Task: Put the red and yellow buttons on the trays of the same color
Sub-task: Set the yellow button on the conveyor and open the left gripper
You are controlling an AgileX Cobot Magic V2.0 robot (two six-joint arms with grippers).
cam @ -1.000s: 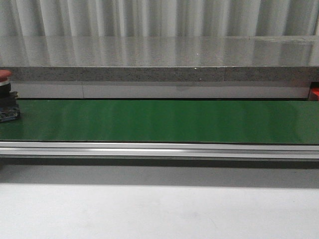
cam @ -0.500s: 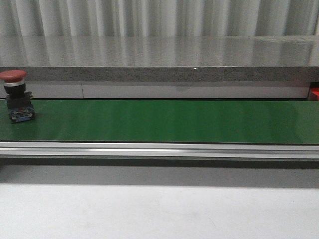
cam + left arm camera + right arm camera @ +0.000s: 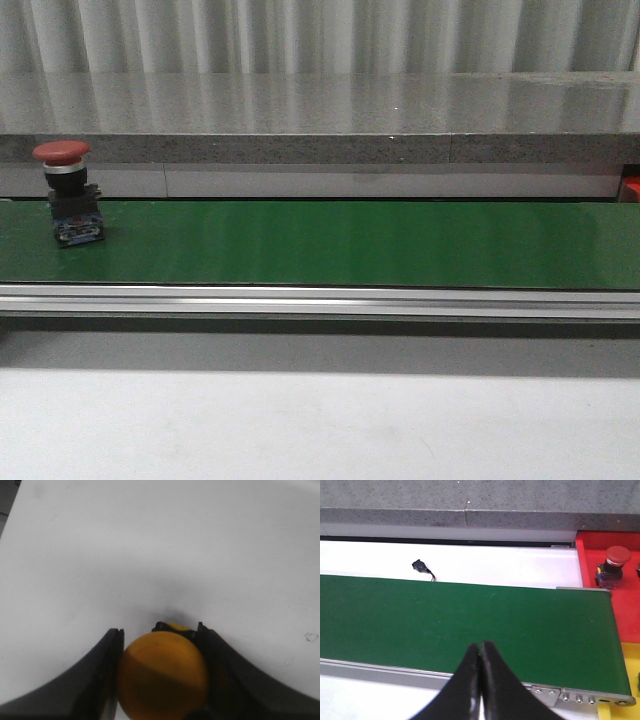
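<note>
A green conveyor belt (image 3: 350, 243) runs across the white table (image 3: 320, 425); a red button (image 3: 70, 194) stands upright near the belt's left end.

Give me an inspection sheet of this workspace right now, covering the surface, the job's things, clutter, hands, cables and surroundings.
Surface: green conveyor belt with a metal rail along its near edge; white table under the left hand.
Job's things: red button standing upright on the belt near its left end; a second red button already on the red tray past the belt's end; yellow button held in the left hand; a yellow surface at the right wrist view's corner, likely the yellow tray.
Clutter: small black cable end on the white strip behind the belt.
Hands: left hand shut on the yellow button; right hand shut, empty, above the belt.
Cables: short black cable end with a plug behind the belt.
Surroundings: grey stone ledge, pale curtain behind.
</note>
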